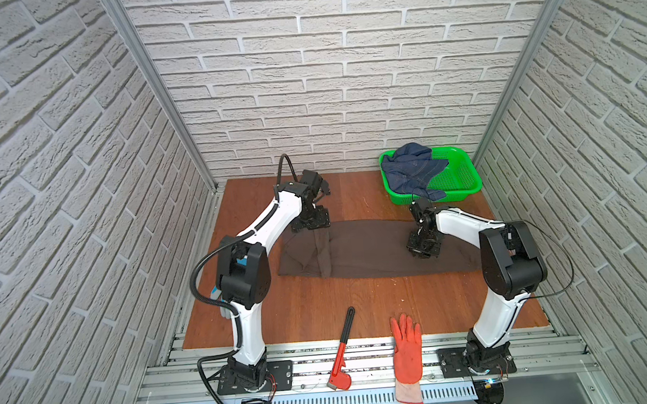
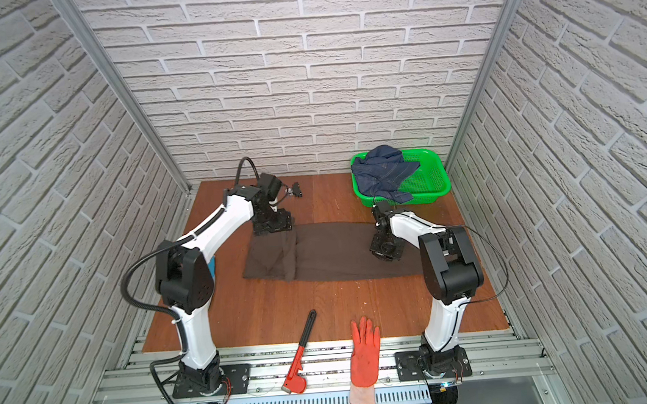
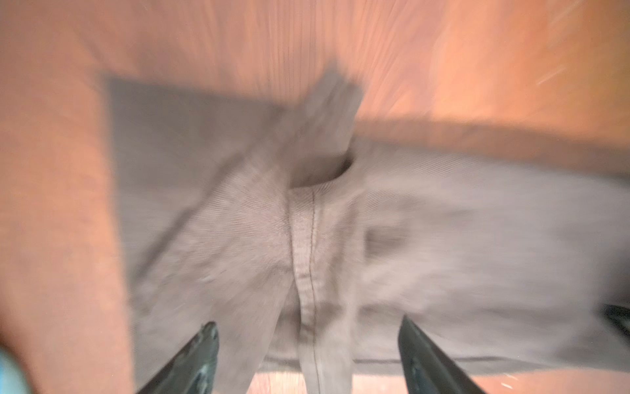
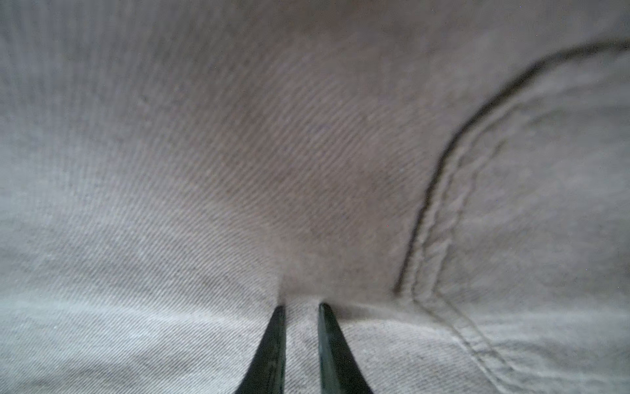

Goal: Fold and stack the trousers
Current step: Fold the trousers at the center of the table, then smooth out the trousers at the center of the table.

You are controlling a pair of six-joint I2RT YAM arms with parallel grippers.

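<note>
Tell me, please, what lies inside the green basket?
A crumpled blue denim garment lies in the basket and hangs over its near rim. Bare green mesh shows beside it. Anything under the denim is covered and cannot be seen.

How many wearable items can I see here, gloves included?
3: the long dark brown trousers spread across the wooden table, a crumpled blue denim garment in the green plastic basket, and an orange work glove at the front edge. The basket may hide more.
</note>
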